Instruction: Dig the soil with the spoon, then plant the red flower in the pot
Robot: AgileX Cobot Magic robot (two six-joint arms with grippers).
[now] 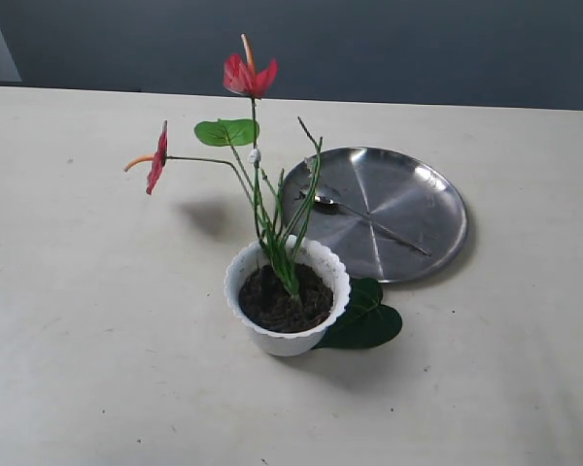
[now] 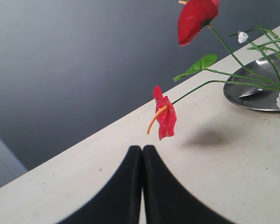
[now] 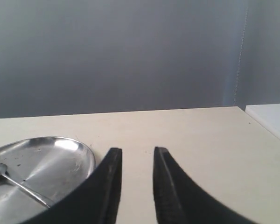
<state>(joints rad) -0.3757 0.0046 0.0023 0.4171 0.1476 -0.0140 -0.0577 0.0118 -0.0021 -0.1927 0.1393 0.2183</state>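
Observation:
The red flower stands upright in the white scalloped pot, its stems rising out of the dark soil. A second bloom hangs out to the left. The spoon lies on the steel plate behind the pot. In the left wrist view the lower bloom hangs just beyond my left gripper, which is shut and holds nothing. My right gripper is open and empty, beside the plate with the spoon. Neither gripper shows in the exterior view.
A loose dark green leaf lies on the table against the pot's right side. The pale table runs back to a grey wall. A white surface shows past the table's edge in the right wrist view.

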